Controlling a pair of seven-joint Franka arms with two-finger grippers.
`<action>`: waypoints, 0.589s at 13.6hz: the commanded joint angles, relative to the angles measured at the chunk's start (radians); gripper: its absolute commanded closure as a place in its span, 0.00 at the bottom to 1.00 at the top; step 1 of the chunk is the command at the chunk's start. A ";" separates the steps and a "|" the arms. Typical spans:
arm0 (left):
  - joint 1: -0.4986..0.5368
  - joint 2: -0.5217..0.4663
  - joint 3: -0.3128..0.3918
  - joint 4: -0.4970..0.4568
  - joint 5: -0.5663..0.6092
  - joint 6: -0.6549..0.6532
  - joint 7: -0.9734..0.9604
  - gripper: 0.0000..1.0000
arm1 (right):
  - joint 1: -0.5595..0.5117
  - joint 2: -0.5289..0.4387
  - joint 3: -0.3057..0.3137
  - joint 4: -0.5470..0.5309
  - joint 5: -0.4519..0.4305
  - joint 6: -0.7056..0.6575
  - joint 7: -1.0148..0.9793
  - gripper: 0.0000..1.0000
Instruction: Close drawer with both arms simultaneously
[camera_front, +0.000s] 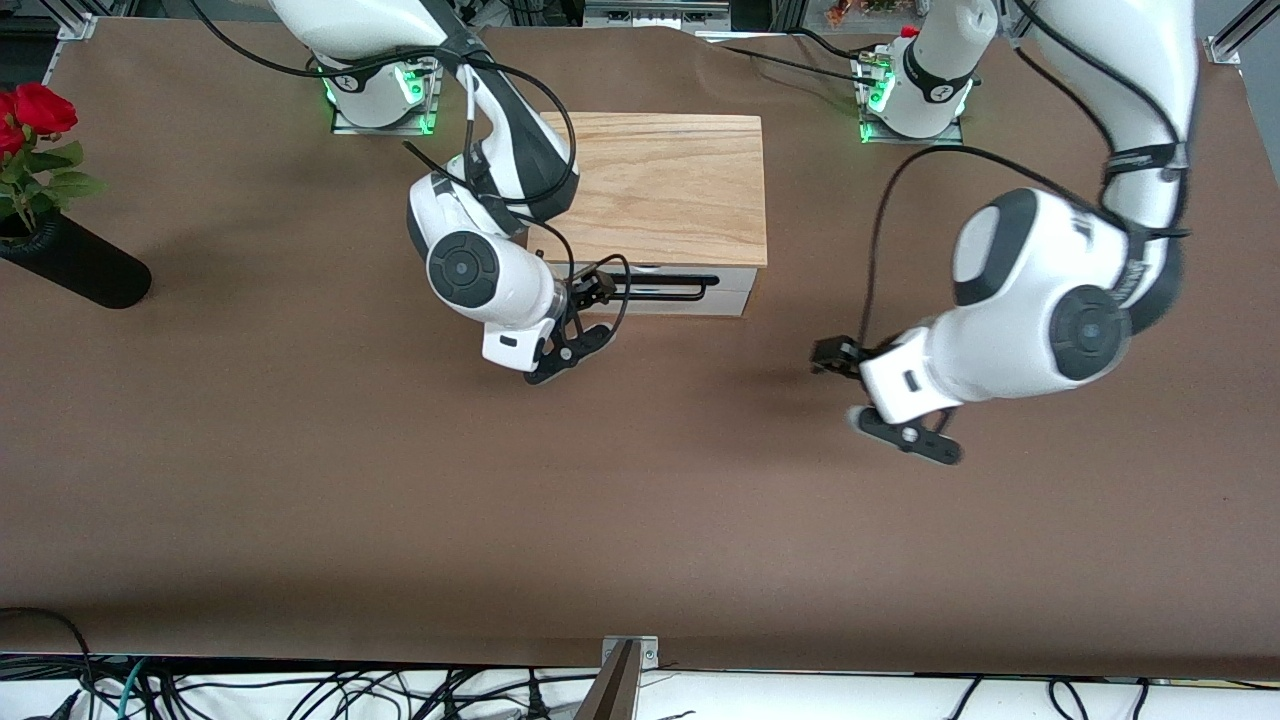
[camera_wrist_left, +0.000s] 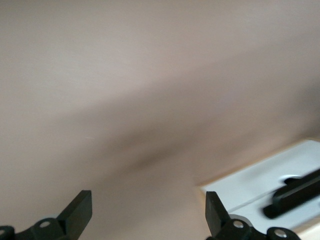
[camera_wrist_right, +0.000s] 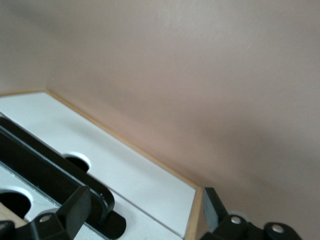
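The light oak-grain box (camera_front: 660, 185) stands mid-table between the two arm bases. The drawer's white front panel (camera_front: 725, 292) faces the front camera and looks pushed in against the box, with its long black wire handle (camera_front: 665, 288). My right gripper (camera_front: 598, 287) is open at the handle's end toward the right arm. In the right wrist view the gripper (camera_wrist_right: 146, 207) straddles the white panel (camera_wrist_right: 150, 185) by the handle's end (camera_wrist_right: 95, 200). My left gripper (camera_front: 828, 356) is open and empty over bare table, off the box's end toward the left arm. The left wrist view shows this gripper (camera_wrist_left: 147, 212), the panel's corner (camera_wrist_left: 250, 187) and the handle's tip (camera_wrist_left: 295, 192).
A black vase (camera_front: 75, 265) with red roses (camera_front: 35, 110) lies at the right arm's end of the table. The brown table (camera_front: 600, 500) stretches toward the front camera. Cables and a metal bracket (camera_front: 625, 660) lie along its front edge.
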 joint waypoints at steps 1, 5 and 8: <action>0.055 -0.033 -0.007 0.004 0.097 -0.021 0.113 0.00 | -0.048 0.002 0.003 0.053 0.005 -0.009 -0.012 0.00; 0.122 -0.122 -0.005 0.003 0.220 -0.024 0.189 0.00 | -0.070 -0.006 -0.060 0.073 0.001 -0.009 -0.010 0.00; 0.155 -0.241 -0.008 -0.061 0.228 -0.076 0.224 0.00 | -0.070 -0.006 -0.098 0.119 -0.066 -0.012 -0.010 0.00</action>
